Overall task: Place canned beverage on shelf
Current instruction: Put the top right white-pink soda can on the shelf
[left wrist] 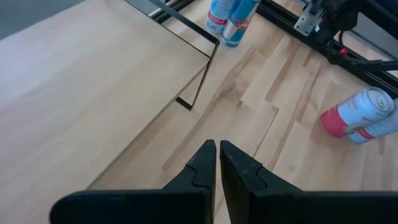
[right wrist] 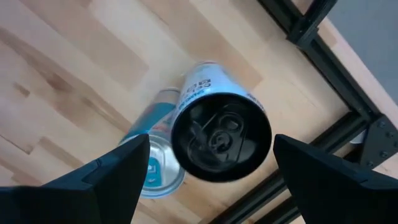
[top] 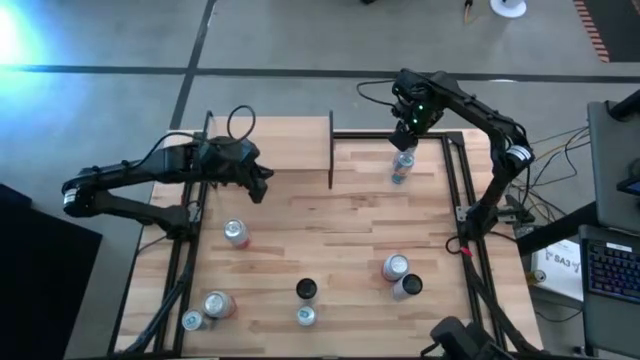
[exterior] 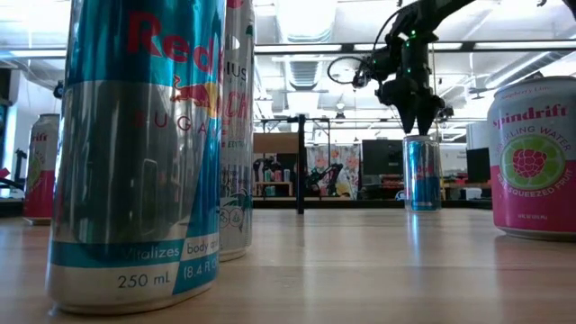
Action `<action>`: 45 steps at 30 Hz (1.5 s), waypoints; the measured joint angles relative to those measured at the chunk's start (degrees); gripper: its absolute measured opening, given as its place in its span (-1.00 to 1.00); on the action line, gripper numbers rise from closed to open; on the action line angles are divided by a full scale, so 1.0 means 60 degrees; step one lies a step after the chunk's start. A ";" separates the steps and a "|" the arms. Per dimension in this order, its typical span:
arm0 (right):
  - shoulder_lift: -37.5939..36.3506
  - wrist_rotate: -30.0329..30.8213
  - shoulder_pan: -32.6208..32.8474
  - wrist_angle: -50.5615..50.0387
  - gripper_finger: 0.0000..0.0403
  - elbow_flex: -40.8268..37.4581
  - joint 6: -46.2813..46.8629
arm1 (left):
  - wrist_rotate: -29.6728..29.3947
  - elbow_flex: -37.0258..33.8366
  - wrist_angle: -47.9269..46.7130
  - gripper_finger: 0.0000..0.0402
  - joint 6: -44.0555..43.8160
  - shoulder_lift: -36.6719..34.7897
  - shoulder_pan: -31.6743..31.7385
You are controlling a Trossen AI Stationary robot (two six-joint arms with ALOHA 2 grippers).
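A black-topped beverage can (right wrist: 221, 137) stands upright on the table near its far right corner (top: 402, 165), with a teal can (right wrist: 155, 171) close beside it. My right gripper (right wrist: 211, 146) hangs open just above it, pointing down, one finger on either side of the can's top and clear of it (exterior: 419, 121). The shelf (top: 270, 145), a light-wood board with thin dark end panels, sits at the far edge left of centre. My left gripper (top: 262, 186) is shut and holds nothing, hovering above the table by the shelf's near side (left wrist: 217, 152).
Several other cans stand or lie on the table's near half: one at the left (top: 236, 233), two at the near left corner (top: 218, 305), two at the near middle (top: 306, 290), two at the right (top: 396, 267). Black frame rails (top: 462, 190) run along both sides.
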 joint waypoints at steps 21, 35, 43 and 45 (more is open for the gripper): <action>0.0238 -0.0019 -0.0455 0.0330 0.20 -0.0134 0.0393 | -0.0273 0.0099 -0.0002 -1.00 0.0418 -0.0104 0.0285; 0.0045 -0.0038 -0.0447 0.0310 0.59 -0.0168 0.0115 | -0.0277 0.0103 -0.0002 -1.00 0.0568 -0.0104 0.0418; -0.0012 -0.0002 -0.0431 0.0255 0.70 -0.0194 -0.0865 | -0.0277 0.0103 -0.0002 -1.00 0.0568 -0.0107 0.0418; -0.0012 -0.0009 -0.0423 0.0253 0.67 -0.0231 -0.1204 | -0.0277 0.0103 -0.0005 -1.00 0.0568 -0.0104 0.0418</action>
